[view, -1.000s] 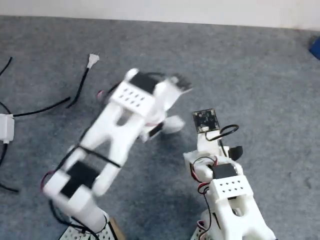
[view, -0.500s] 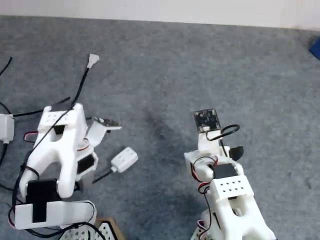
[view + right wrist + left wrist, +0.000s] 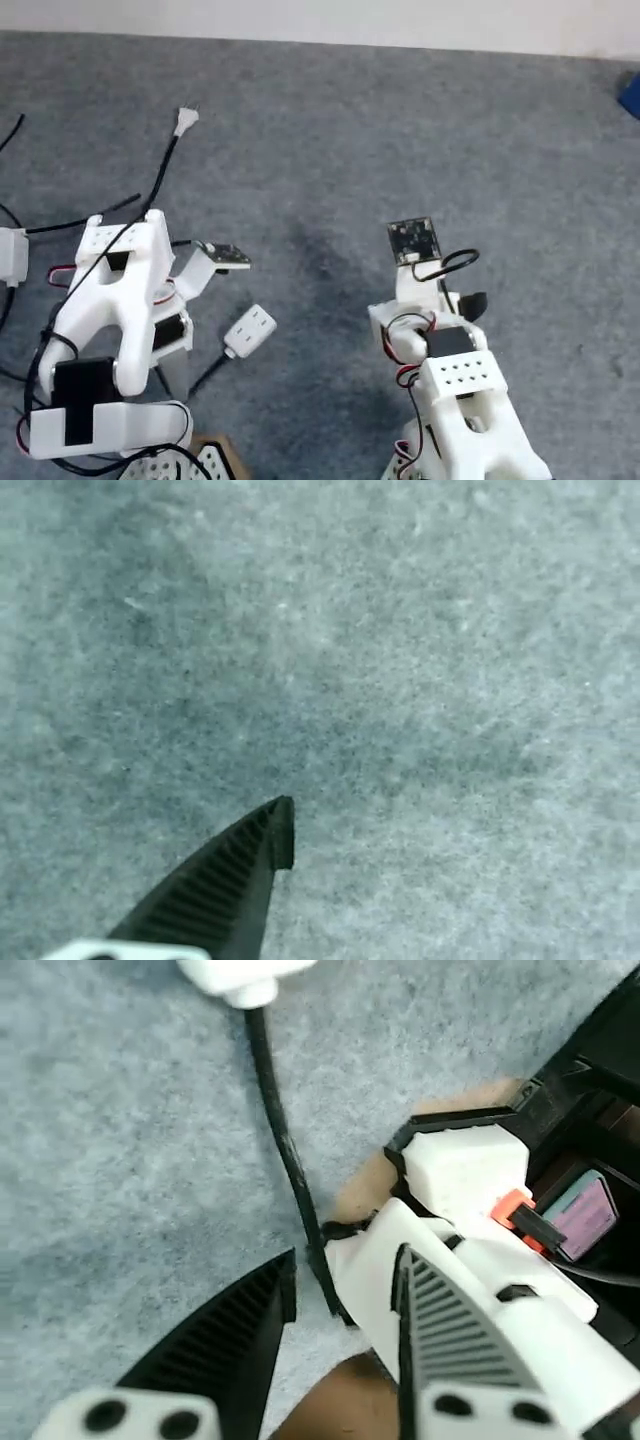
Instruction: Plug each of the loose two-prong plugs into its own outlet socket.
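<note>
On the grey felt surface (image 3: 330, 130), two white arms side by side. Left arm (image 3: 115, 300) folded back over its own base, at the left of the high view. Left gripper (image 3: 345, 1260) low above the felt, jaws apart and clamped on nothing, with two black fingers. In the left wrist view, a black cord (image 3: 285, 1150) across the felt and down into the gap between the two tips; seemingly lying beneath them rather than touched, though hard to tell from this angle. At the cord's far end, the white outlet socket (image 3: 250, 328), flat on the felt just beside the left arm, between the two arms but nearer the left one. White two-prong plug (image 3: 185, 121) loose on the felt toward the far left, well apart from the socket and not plugged in, its dark lead (image 3: 160, 175) trailing back toward the left arm. A white block (image 3: 10, 256) with dark cables at the left edge, cut off by the frame. Right arm (image 3: 460, 390) at the right, well apart from socket and plug. Right gripper (image 3: 283, 830) above plain felt, wide open. A blue object (image 3: 631, 95) at the right edge.
</note>
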